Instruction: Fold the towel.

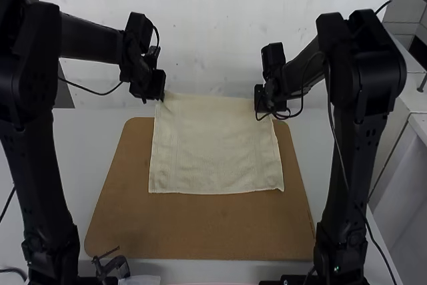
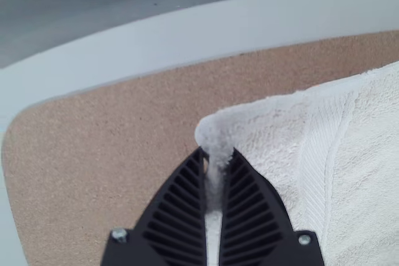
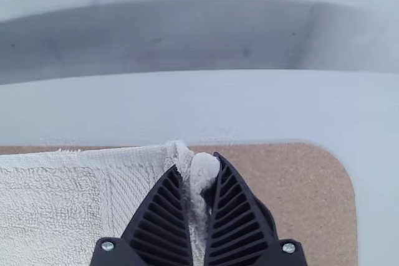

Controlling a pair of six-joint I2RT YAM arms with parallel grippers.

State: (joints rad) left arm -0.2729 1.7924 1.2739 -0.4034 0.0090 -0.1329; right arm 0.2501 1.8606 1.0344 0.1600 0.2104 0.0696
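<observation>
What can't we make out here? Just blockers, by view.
- Pinch depth at the towel's far-left corner: left wrist view, hidden between the left gripper's fingers.
- Same at far-right: right wrist view, hidden by the right gripper's fingers.
- Towel underside and the brown board beneath: high view, covered by the towel.
- Dark object, near edge: high view, too small to identify.
</observation>
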